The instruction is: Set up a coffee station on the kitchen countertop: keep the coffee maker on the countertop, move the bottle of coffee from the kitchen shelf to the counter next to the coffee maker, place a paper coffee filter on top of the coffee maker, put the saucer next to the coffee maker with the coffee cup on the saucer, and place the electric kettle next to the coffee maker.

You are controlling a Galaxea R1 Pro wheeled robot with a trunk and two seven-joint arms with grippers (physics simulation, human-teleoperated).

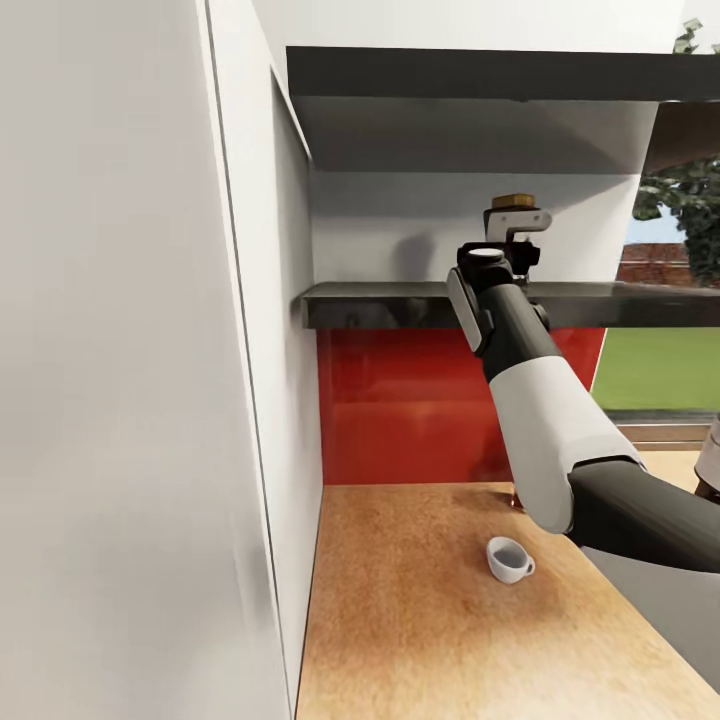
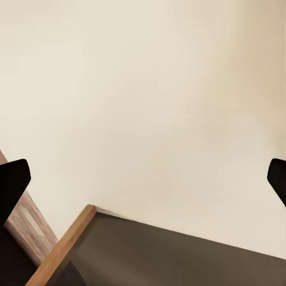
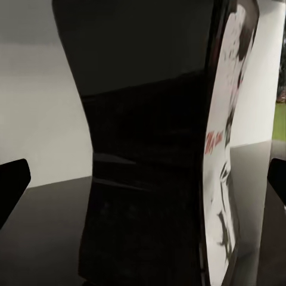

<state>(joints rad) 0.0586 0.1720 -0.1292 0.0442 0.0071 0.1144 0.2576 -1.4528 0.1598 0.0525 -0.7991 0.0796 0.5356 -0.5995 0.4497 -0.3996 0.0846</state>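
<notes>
A wooden countertop (image 1: 400, 620) runs along the white wall, and a white coffee cup (image 1: 509, 560) stands on it, upright. Above it, a dark shelf (image 1: 390, 300) carries the bottle of coffee (image 3: 155, 149), standing upright on the glossy surface.

This was a home kitchen: a wooden countertop (image 1: 420, 620) carried a white coffee cup (image 1: 509, 559) beneath a red backsplash (image 1: 420, 410), a dark wall shelf (image 1: 400, 300), white cabinetry (image 1: 130, 400), and a garden window (image 1: 670, 330).
</notes>
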